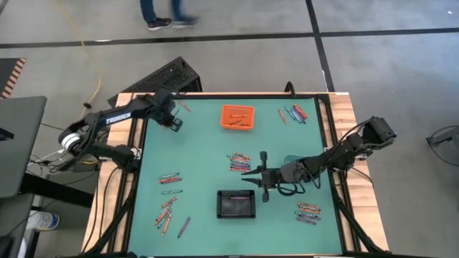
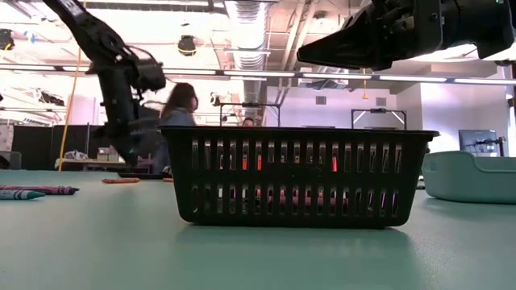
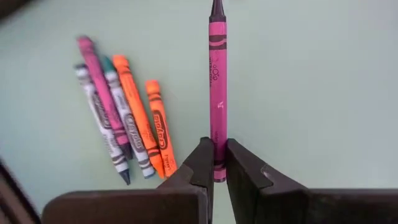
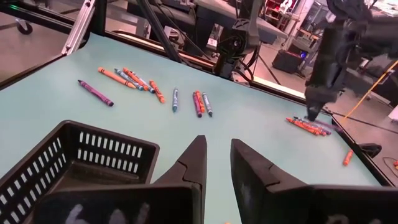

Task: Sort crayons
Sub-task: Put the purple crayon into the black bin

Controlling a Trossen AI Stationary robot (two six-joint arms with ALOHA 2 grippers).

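Left gripper [image 3: 215, 163] on pink crayon [image 3: 217, 93]

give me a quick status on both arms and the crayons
Left gripper shut on magenta crayon, far left corner. Right gripper empty, beside black bin. Nothing in the way.

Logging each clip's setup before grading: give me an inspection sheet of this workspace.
Surface: green table, wooden edges.
Job's things: crayons scattered in clusters; orange bin, black bin.
Clutter: teal tray under the right arm.
Grippers: left gripper shut on a pink crayon; right gripper beside the black bin, fingers apart, holding nothing.
Cables: yellow cable on the floor.
Surroundings: person's feet beyond the table.
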